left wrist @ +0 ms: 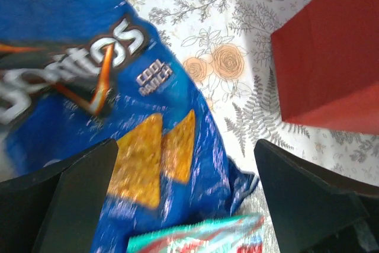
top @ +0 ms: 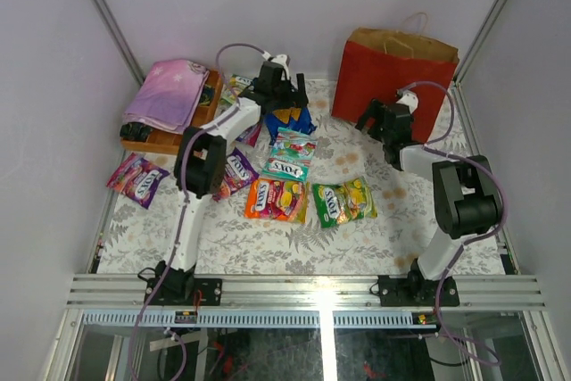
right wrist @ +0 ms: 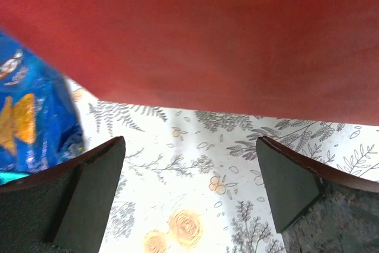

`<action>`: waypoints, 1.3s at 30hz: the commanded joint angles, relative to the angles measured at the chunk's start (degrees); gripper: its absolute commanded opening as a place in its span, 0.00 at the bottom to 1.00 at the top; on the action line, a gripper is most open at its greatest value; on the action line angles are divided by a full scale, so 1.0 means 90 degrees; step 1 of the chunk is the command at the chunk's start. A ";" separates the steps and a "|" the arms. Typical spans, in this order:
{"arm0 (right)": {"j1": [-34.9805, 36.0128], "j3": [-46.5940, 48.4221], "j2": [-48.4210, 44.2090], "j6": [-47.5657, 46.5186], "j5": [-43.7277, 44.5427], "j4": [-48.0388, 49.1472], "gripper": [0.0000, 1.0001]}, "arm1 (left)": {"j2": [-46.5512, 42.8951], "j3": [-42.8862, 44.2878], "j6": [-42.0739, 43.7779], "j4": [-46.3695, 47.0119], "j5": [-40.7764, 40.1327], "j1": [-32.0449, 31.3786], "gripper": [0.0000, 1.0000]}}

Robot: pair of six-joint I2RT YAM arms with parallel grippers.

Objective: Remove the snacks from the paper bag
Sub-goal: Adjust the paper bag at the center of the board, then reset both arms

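Top view: I logged the paper bag (top: 397, 73) upright at the worktop's far right corner. The right gripper (top: 373, 119) sat nearer to it than the left gripper (top: 293, 100).
Left wrist: jaws wide, empty, over the chip bag (left wrist: 89, 87).
Right wrist: jaws wide, empty, with the bag's red wall just ahead.

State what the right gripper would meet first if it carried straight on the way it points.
Probably the paper bag, its red wall close ahead of the open right gripper; it might touch the tablecloth at the bag's foot first. Depth is unclear.
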 commanded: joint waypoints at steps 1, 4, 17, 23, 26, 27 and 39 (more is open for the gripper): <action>-0.0003 -0.0276 -0.1210 -0.0094 -0.0531 0.0239 0.99 | -0.1870 -0.1196 0.0391 0.0359 -0.0127 -0.0054 1.00; -0.0001 -0.0941 -0.2182 0.0209 -0.1175 0.0304 0.99 | -0.3404 -0.3065 0.0377 0.1220 -0.0469 -0.0039 1.00; 0.0119 -0.3449 -0.5338 0.0817 -0.1344 -0.0728 0.99 | -0.8513 -0.8669 -0.1142 0.2523 -0.0635 0.1203 1.00; 0.0132 -0.3387 -0.6500 0.0352 -0.0651 -0.1772 0.99 | -0.9201 -0.9334 -0.1642 0.2568 -0.0552 0.1511 1.00; 0.0128 -0.3399 -0.6552 0.0405 -0.0727 -0.1716 0.99 | -0.9044 -0.9119 -0.1630 0.2316 -0.0445 0.1521 1.00; 0.0127 -0.3354 -0.6543 0.0375 -0.0700 -0.1752 0.99 | -0.9041 -0.9116 -0.1647 0.2341 -0.0415 0.1521 1.00; 0.0131 -0.3339 -0.6516 0.0279 -0.0549 -0.1746 0.99 | -0.8781 -0.8865 -0.1582 0.2247 -0.0520 0.1516 1.00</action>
